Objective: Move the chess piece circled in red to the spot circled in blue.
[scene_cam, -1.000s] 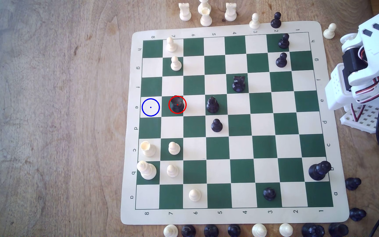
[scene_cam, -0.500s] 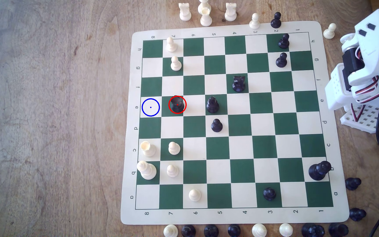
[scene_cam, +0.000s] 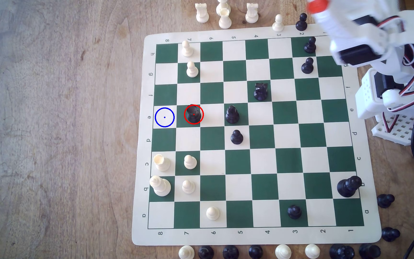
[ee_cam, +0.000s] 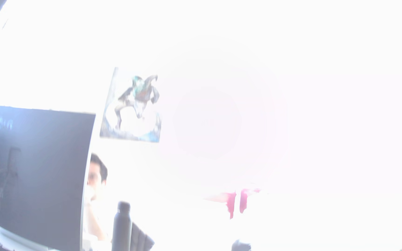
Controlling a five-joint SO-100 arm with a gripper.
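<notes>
I see the black rook (scene_cam: 193, 114) upright inside its red ring on a green square of the chessboard (scene_cam: 255, 134), the blue-ringed cream square (scene_cam: 164, 117) just beside it toward the board's file-8 edge. My claw (scene_cam: 318, 7) hangs blurred above the board's far h1 corner; its red tips are shut together.

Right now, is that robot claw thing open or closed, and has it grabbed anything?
Gripper: blurred at the exterior view's top right, but closed. It holds nothing from the task: the black rook stands in its red ring.
</notes>
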